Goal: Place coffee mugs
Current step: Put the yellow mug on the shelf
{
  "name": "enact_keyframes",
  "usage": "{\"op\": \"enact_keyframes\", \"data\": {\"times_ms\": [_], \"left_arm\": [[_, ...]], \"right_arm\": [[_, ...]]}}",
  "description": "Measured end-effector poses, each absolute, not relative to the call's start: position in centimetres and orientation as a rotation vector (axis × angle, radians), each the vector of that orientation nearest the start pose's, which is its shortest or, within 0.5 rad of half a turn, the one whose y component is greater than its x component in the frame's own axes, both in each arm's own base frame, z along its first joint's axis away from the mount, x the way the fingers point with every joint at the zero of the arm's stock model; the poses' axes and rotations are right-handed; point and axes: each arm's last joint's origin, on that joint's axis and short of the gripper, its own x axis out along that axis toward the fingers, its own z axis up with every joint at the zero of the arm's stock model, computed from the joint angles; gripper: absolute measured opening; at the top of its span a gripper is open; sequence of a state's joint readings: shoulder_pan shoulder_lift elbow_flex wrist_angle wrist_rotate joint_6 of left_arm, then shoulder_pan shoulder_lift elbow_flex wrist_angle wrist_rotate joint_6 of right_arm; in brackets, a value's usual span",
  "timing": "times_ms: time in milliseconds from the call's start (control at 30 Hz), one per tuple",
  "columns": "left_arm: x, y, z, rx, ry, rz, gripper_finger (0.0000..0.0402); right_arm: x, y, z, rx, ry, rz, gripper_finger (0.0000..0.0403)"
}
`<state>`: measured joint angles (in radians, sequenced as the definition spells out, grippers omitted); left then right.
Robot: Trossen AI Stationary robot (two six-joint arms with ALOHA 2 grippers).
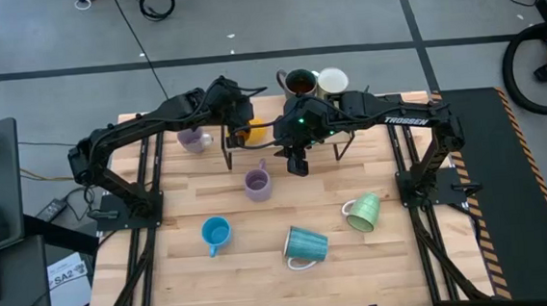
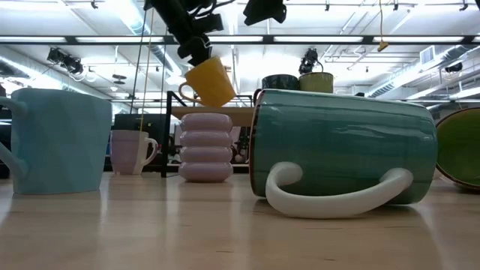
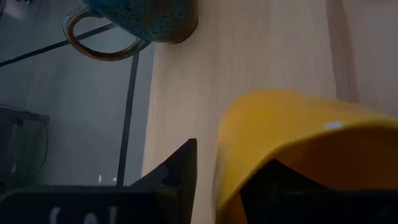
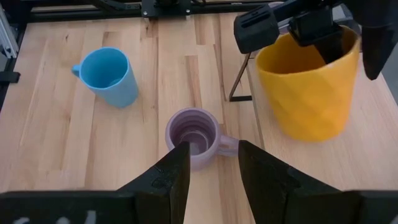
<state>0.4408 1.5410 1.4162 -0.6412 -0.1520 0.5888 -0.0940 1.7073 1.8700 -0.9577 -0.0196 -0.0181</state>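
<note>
On the counter (image 1: 262,269), near its left edge at the rear, a smooth lavender mug (image 1: 191,139) is seen upright. A blue mug (image 1: 215,234) stands toward the front left. The yellow mug (image 2: 209,82) is held tilted above the rear edge by the left pincer (image 2: 196,51), 1 finger inside its rim. A ribbed lavender mug (image 1: 257,183) stands mid-counter, with the right pincer (image 4: 209,163) poised over it, moderately spread and empty. A teal mug (image 1: 305,245) lies sideways at the front, and a pale green mug (image 1: 363,212) toward the right edge.
</note>
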Motion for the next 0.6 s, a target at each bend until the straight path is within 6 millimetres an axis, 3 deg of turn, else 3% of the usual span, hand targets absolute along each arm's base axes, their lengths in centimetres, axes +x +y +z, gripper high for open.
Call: {"op": "enact_keyframes", "data": {"times_ms": [333, 600], "left_arm": [[30.23, 14.76, 33.58, 0.448, 0.836, 0.347, 0.0153], [30.38, 14.83, 33.81, 0.454, 0.809, 0.357, 0.0158]], "right_arm": [[35.42, -3.28, 39.47, 0.028, 0.796, -0.063, 0.0142], [35.42, -3.28, 39.44, 0.029, 0.798, -0.063, 0.0142]]}}
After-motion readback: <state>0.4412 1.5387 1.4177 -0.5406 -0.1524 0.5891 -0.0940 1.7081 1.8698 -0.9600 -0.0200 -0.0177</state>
